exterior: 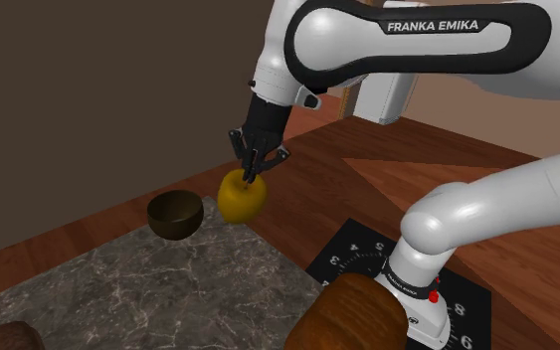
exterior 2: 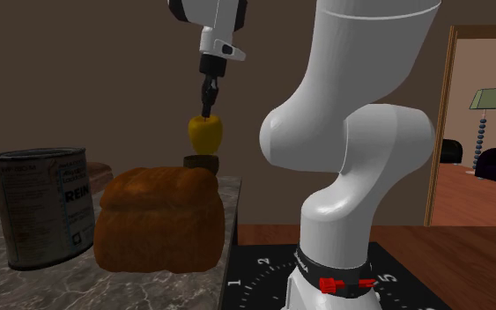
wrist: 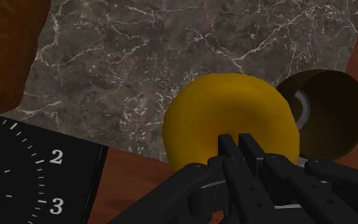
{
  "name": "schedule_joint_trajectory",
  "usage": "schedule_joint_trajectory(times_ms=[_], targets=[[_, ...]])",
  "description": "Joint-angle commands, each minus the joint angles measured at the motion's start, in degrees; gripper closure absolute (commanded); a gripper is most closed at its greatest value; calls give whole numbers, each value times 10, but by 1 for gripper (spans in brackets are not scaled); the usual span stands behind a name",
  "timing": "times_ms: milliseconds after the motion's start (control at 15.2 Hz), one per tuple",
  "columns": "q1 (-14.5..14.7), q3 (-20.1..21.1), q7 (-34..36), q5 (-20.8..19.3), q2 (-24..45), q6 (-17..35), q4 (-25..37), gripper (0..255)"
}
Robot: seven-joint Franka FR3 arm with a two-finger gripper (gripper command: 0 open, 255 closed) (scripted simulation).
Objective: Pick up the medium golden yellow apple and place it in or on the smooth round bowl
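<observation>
Where the gripper (exterior: 251, 177) pinches its top, the yellow apple (exterior: 242, 199) hangs just beneath.

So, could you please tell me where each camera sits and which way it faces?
Shoulder view: beside and slightly in front of the stand, looking down over the marble top; white arm and hand show.
Second exterior view: low by the stand, facing the bread loaf and can; arm's lower links show.
Wrist view: on the hand, looking along its fingers at the yellow apple.
Shared: all show the apple and dark bowl.
</observation>
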Motion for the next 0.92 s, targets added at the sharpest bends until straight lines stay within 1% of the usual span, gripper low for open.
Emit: schedule_joint_trajectory(times_ms=[0, 264, 594, 858], targets=[[-2, -4, 4, -5, 0, -14, 14, 255], [-4, -12, 9, -12, 2, -38, 40, 255], [-59, 32, 34, -59, 120, -29, 156, 255], [-99, 80, 72, -120, 226, -30, 260, 255]])
